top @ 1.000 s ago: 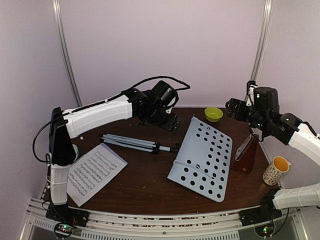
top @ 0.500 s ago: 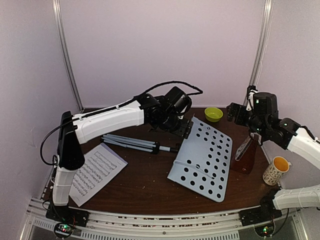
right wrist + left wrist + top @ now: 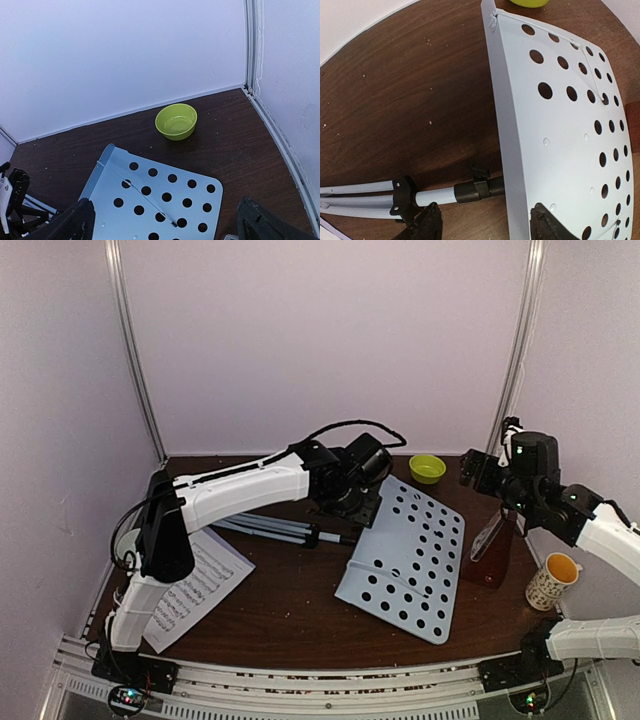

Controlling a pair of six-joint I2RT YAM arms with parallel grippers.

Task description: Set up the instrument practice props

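Top external view: left of the white music-stand desk (image 3: 400, 558) lie a sheet-music page (image 3: 190, 585) and the folded tripod (image 3: 265, 527). Left gripper (image 3: 368, 508), fingers apart, straddles the desk's left edge. Right of the desk stands the metronome (image 3: 493, 545); right gripper (image 3: 468, 468) hangs above it, fingers wide apart.

White-shelled arms (image 3: 250, 490), black joints (image 3: 165, 540), looping cable (image 3: 350, 423), black-fingered left end effector (image 3: 487, 225).

desk (image 3: 405, 555) lying, tripod (image 3: 265, 528) folded, sheet (image 3: 208, 578) left, metronome (image 3: 491, 552) right
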